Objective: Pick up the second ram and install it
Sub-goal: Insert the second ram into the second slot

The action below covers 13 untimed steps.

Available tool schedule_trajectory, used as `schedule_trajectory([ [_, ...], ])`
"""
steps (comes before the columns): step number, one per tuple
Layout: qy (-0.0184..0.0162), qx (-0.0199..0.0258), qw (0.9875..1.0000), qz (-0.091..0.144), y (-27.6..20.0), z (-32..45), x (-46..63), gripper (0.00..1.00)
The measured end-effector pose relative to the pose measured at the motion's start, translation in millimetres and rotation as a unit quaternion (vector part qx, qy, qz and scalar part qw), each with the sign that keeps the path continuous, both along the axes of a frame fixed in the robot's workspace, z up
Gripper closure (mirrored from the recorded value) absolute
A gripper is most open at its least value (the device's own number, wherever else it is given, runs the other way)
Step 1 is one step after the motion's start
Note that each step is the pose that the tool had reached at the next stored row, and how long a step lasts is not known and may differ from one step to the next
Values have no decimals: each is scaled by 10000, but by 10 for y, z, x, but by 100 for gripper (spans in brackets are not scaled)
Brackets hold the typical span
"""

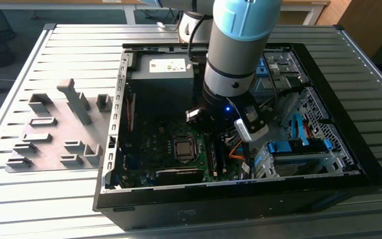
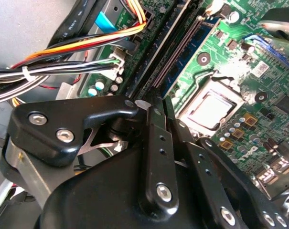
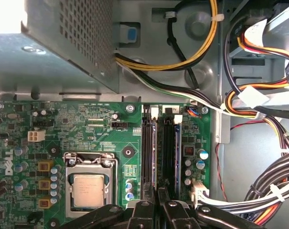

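My gripper [image 1: 201, 123] hangs inside the open computer case [image 1: 115, 124], low over the green motherboard [image 1: 154, 144]. In both wrist views its black fingers [image 2: 156, 143] are drawn together, the tips [image 3: 158, 198] right at the near end of the memory slots [image 3: 148, 152]. A blue-green ram stick [image 2: 191, 45] with dark chips stands seated in one slot and runs away from the fingertips. I cannot tell whether this is the second ram, nor whether anything thin sits between the tips. The processor [image 3: 88, 183] lies beside the slots.
Bundled cables [image 3: 259, 109] cross close beside the slots. The power supply [image 1: 161, 74] fills the case's far left corner. A drive cage with blue latches [image 1: 290, 147] sits on the exterior view's right. A grey fixture plate with bracket blocks [image 1: 51, 134] lies outside the case on that view's left.
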<state>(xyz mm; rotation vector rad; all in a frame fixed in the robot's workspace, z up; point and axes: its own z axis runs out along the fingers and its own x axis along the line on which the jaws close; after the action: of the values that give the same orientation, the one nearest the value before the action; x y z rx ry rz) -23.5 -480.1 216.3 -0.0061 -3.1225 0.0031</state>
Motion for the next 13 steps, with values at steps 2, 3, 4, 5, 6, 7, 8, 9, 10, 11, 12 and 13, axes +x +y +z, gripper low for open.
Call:
schedule_trajectory([
  [2, 0, 0, 10000, -14, 0, 0, 3, 86],
  [3, 0, 0, 10000, -16, 0, 0, 3, 86],
  [4, 0, 0, 10000, -16, 0, 0, 3, 86],
  [5, 0, -1, 10000, -16, 0, -1, 4, 86],
  [6, 0, -1, 10000, -16, 0, -3, 4, 86],
  [7, 0, 0, 10000, -16, 0, -7, 4, 86],
  [8, 0, 0, 10000, -16, 0, -10, 4, 86],
  [9, 0, 1, 10000, -16, 0, -15, 4, 86],
  [10, 0, 0, 10000, -16, 0, -19, 4, 86],
  [11, 0, 0, 10000, -16, 0, -23, 4, 86],
  [12, 0, 0, 10000, -16, 0, -27, 4, 86],
  [13, 0, 0, 10000, -16, 0, -32, 4, 86],
])
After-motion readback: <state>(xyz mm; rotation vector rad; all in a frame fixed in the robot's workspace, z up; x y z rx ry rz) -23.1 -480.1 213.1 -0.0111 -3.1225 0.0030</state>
